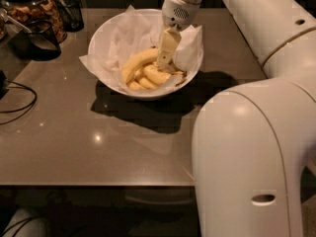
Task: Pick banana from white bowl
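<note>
The white bowl (pixel 105 32) stands at the back middle of the brown table, lined with crumpled white paper. The banana (pixel 137 61), long, curved and pale yellow, lies in it on the left of the pile. Shorter yellow bananas (pixel 155 76) lie beside and below it. My gripper (pixel 163 64) reaches down into the bowl from above, its tip touching the fruit at the right end of the banana. Its white wrist (pixel 178 8) hangs over the bowl's far rim.
Dark glass jars (pixel 35 7) and a dark cup (pixel 43 35) stand at the back left. A black cable (pixel 16 104) lies at the table's left edge. My large white arm (pixel 247 147) fills the right foreground and hides the table's right side.
</note>
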{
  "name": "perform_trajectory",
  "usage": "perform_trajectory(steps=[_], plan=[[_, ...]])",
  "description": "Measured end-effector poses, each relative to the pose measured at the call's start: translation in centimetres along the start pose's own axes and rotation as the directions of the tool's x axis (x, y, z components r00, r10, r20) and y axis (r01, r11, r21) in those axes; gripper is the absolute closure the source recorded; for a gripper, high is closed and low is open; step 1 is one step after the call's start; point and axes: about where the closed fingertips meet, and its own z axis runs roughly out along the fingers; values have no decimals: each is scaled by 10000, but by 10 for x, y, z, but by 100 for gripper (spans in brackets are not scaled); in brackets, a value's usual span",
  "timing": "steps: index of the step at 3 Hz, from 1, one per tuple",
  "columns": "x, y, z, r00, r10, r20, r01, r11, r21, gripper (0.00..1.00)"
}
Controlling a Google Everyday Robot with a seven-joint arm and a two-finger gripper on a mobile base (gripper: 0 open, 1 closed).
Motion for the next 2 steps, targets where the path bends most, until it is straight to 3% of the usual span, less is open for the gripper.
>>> perform_trajectory(steps=[1,2], plan=[[3,0,8,9999,104,-89,-105,9998,-189,37],[6,1,13,9997,179,-168,-184,9994,-304,56]])
